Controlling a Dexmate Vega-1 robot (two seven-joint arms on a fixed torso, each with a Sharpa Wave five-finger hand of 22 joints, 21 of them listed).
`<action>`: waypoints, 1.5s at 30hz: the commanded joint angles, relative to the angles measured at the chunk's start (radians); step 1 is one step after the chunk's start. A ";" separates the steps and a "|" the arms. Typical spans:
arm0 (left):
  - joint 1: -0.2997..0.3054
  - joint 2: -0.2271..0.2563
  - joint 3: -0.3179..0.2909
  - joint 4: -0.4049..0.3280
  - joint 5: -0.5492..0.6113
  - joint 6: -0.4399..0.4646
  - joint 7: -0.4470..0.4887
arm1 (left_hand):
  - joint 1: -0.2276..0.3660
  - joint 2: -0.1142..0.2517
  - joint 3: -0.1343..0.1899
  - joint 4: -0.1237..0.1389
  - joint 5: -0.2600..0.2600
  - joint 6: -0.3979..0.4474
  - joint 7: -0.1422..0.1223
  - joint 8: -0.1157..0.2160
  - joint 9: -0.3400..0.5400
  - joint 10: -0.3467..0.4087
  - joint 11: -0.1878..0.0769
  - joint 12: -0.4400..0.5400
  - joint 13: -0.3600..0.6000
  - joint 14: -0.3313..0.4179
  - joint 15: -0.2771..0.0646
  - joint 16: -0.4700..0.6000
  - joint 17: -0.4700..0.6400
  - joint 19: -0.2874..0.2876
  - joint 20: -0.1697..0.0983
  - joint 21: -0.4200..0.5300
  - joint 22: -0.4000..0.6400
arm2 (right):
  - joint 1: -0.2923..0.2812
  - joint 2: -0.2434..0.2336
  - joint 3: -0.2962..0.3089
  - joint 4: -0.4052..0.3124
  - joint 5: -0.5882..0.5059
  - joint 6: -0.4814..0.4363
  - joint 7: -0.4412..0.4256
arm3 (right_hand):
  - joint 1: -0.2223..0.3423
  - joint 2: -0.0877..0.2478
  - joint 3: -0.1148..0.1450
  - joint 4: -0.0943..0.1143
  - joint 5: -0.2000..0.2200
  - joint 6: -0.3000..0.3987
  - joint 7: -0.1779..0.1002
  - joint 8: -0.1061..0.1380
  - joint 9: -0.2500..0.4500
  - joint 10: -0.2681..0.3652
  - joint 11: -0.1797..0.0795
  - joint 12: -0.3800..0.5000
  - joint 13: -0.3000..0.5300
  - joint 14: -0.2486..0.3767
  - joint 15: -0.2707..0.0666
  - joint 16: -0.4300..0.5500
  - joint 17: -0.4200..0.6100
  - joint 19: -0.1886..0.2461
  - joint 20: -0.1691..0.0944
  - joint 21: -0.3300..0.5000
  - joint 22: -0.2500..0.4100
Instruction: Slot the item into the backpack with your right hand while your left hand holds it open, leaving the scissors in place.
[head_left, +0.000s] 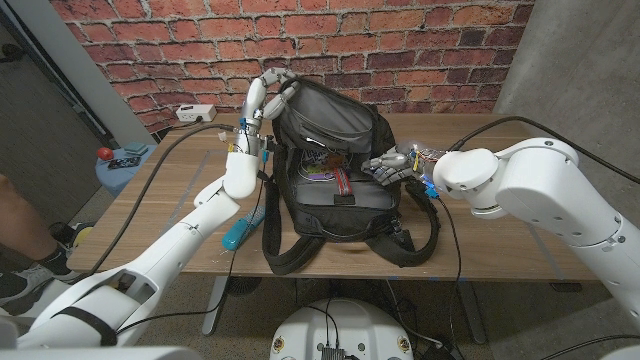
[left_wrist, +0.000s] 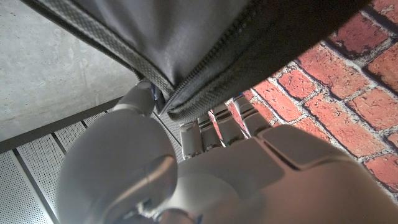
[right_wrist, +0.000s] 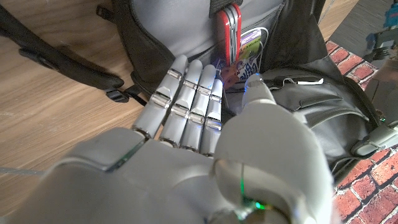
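A black backpack (head_left: 330, 215) lies open in the middle of the table. My left hand (head_left: 262, 100) grips the far rim of its opening and holds it up; the zipped rim (left_wrist: 249, 56) runs over my fingers (left_wrist: 217, 127). Red-handled scissors (head_left: 345, 185) (right_wrist: 229, 28) stand in an inner pocket. A colourful packet (head_left: 321, 172) (right_wrist: 250, 48) sits beside them inside the bag. My right hand (head_left: 393, 165) (right_wrist: 205, 143) is at the opening's right side, fingers stretched towards the pocket, thumb apart, nothing plainly in its grasp.
A teal object (head_left: 238, 233) lies on the table by the bag's left strap (head_left: 270, 225). A white power strip (head_left: 195, 113) sits at the back left. A person's leg and shoe (head_left: 30, 255) are beside the table's left end.
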 joint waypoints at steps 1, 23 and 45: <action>0.050 0.061 -0.039 -0.129 -0.100 0.078 -0.170 | 0.007 0.020 -0.006 0.000 0.003 -0.007 0.002 0.004 0.000 -0.007 0.000 -0.007 -0.002 -0.007 -0.001 -0.002 0.004 -0.005 0.000 0.003 0.003 | -0.046 -0.048 0.060 -0.019 0.015 0.017 -0.008 | -0.006 0.009 -0.003 -0.001 -0.002 0.009 0.003 0.006 0.002 -0.001 0.000 -0.004 0.000 -0.002 0.004 -0.001 -0.001 -0.002 -0.003 -0.001 0.001; 0.008 0.180 -0.023 -0.190 -0.373 0.138 -0.596 | 0.002 0.029 -0.028 0.001 -0.004 -0.026 -0.007 -0.006 -0.015 -0.067 0.025 -0.049 -0.022 -0.080 0.028 -0.012 0.008 -0.029 0.007 -0.004 0.004 | -0.106 -0.135 0.137 -0.023 -0.003 0.059 -0.028 | -0.014 0.020 -0.001 -0.001 -0.006 0.007 0.002 0.006 -0.003 -0.004 0.000 -0.014 -0.009 -0.011 0.004 -0.008 -0.002 -0.008 -0.002 -0.006 0.000; -0.057 0.257 0.001 -0.178 -0.497 0.152 -0.867 | -0.006 0.036 -0.037 0.004 -0.009 -0.046 -0.019 -0.009 -0.018 -0.080 0.029 -0.068 -0.033 -0.104 0.033 -0.009 0.001 -0.044 0.011 -0.008 0.005 | -0.096 -0.202 0.115 0.036 -0.048 0.183 0.007 | -0.016 0.030 0.003 -0.004 -0.008 0.015 -0.001 0.009 -0.006 0.006 -0.001 -0.015 -0.013 -0.007 0.000 -0.011 -0.005 -0.007 -0.006 -0.007 0.000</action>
